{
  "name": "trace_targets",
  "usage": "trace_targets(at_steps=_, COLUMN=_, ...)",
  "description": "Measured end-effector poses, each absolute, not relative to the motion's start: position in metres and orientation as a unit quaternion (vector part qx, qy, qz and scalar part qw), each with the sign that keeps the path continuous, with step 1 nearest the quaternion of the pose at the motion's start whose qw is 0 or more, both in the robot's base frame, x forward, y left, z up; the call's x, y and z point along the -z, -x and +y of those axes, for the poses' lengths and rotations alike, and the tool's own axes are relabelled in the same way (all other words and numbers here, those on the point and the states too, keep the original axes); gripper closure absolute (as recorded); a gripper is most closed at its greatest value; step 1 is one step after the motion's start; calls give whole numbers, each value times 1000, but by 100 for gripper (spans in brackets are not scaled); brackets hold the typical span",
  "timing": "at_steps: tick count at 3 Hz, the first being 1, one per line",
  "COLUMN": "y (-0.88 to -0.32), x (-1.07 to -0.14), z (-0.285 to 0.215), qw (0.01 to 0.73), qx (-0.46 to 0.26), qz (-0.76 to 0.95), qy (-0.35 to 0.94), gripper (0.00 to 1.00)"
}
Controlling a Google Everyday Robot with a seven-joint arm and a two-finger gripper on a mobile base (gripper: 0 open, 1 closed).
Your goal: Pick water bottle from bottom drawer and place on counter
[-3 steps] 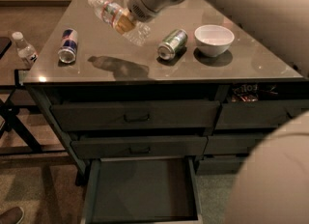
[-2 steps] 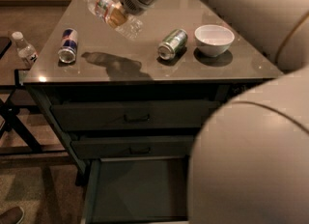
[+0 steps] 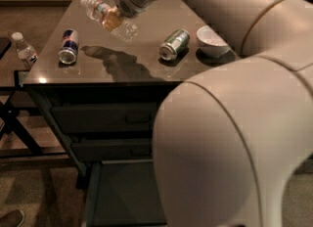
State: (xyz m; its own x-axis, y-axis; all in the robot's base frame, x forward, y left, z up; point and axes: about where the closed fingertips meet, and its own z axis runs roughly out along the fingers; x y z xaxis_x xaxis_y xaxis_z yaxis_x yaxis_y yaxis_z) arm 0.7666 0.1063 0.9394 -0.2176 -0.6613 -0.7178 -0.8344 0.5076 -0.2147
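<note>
Camera view: the small clear plastic water bottle (image 3: 96, 9) with a white cap and pale label is in the air over the rear left part of the counter (image 3: 146, 67), a large glossy grey-brown rectangular top on a dark cabinet. The bottle is tilted, cap up and to the left, base down and to the right. The gripper (image 3: 115, 19) is clamped across its middle, the fingers closed onto the body from the right. The bottle is not touching the counter, and its dark shadow (image 3: 111, 60) lies apart from it on the surface below. The pale, rounded robot arm (image 3: 220, 143) reaches in from the upper right, and a large segment of it fills the lower right foreground. On the counter, a blue and silver can (image 3: 68, 46) lies on its side near the left edge. A green metal can (image 3: 174, 44) lies on its side right of centre, and a white round bowl (image 3: 211, 40) sits just beside it. A second clear bottle (image 3: 24, 50) with a white cap stands upright off the counter to the left. Two closed dark drawer fronts (image 3: 98, 118) sit below the counter. The bottom drawer (image 3: 127, 196), wide, shallow and dark grey-green, is pulled open beneath them. Its visible floor is bare, and the arm hides its right side.
</note>
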Motion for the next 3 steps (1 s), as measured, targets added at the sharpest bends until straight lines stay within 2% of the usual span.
trace_targets(at_steps=3, y=-780, x=-880, z=89, qw=323, qx=-100, qz=812, qy=476, gripper=100)
